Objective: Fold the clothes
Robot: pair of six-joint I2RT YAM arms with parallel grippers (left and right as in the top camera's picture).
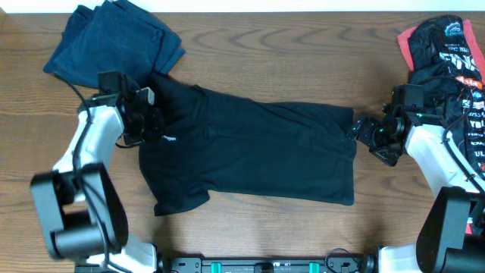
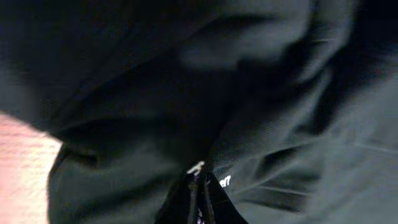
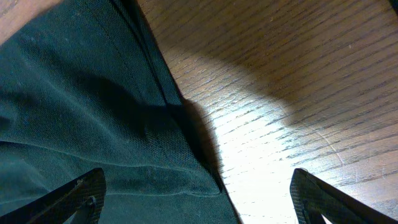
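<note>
You see fine-knit, matt cloth in the black collared shirt (image 1: pixel 258 144); the wooden table (image 1: pixel 303 45) looks grained, faintly glossy.

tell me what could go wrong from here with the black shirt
1. The left gripper looks shut on only a little fabric near the collar of the black shirt, so a lift might let it slip.
2. The right gripper is open astride the hem edge, with one finger over bare table. Closing there may miss the cloth.
3. Lifting one end alone could bunch the shirt's wrinkled body.
</note>
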